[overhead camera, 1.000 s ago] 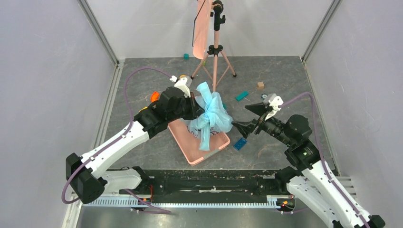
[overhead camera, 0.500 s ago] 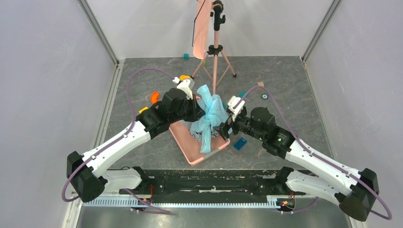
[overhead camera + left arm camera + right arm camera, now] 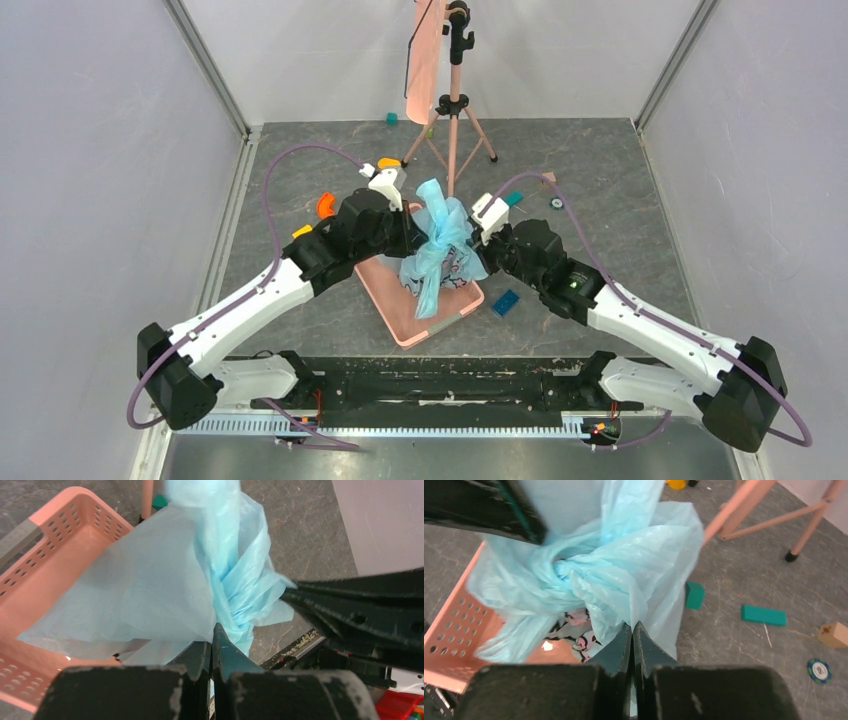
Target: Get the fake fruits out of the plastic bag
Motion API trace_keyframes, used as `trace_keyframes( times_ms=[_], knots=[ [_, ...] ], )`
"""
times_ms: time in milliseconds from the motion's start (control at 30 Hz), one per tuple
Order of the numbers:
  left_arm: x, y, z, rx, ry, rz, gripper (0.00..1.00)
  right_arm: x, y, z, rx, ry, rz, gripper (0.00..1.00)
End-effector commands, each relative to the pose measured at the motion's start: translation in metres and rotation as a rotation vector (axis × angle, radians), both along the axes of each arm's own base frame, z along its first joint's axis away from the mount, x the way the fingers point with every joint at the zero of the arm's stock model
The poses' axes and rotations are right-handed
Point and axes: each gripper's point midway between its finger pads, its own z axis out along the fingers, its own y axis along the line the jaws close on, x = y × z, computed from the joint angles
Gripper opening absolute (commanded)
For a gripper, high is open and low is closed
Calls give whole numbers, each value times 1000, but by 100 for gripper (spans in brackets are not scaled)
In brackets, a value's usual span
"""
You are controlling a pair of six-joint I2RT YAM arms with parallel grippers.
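Observation:
The light-blue plastic bag (image 3: 440,240) stands bunched and twisted at its neck over the pink basket (image 3: 400,310). My left gripper (image 3: 418,232) is shut on the bag's left side; in the left wrist view its jaws (image 3: 214,630) pinch the blue film (image 3: 165,580). My right gripper (image 3: 472,250) is shut on the bag's right side, with film caught between its closed tips (image 3: 632,626). The fake fruits are hidden inside the bag (image 3: 624,565). Only the basket's glossy pink floor (image 3: 549,654) shows under the printed panel.
A pink tripod stand (image 3: 453,110) rises just behind the bag. Teal blocks (image 3: 763,615), a wooden block (image 3: 834,634) and a round token (image 3: 819,670) lie on the floor to the right. A blue block (image 3: 505,302) sits beside the basket, and an orange piece (image 3: 325,205) lies to the left.
My right arm swung in from the right to the bag and its open gripper closed on the bag's right side. The left gripper kept its hold.

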Motion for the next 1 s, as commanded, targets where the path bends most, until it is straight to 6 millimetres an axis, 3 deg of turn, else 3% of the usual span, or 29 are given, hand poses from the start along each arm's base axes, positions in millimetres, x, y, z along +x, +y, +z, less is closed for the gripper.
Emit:
trace_keyframes(
  times_ms=[0,100,267,433,600,667,767,833,967],
  knots=[
    [11,30,22,11,-116,87,2,30,-36,34,136,-25,-225,0],
    [18,58,18,-8,-101,158,2,42,-68,36,266,9,-342,0],
    [22,95,-2,-21,-54,245,2,48,-107,15,348,80,-502,0],
    [13,102,-27,-15,-12,255,2,42,-123,-15,414,168,-613,0],
    [10,102,-34,-19,-10,247,2,37,-129,-12,403,115,-604,1],
    [9,96,-29,-31,-16,203,2,35,-123,2,353,40,-508,16],
    [12,89,-21,-29,-34,161,2,27,-107,29,285,-64,-329,64],
    [15,85,-13,-29,-50,137,2,21,-95,50,228,-147,-195,78],
    [21,77,2,-25,-80,94,2,4,-66,80,159,-268,69,86]
  ],
)
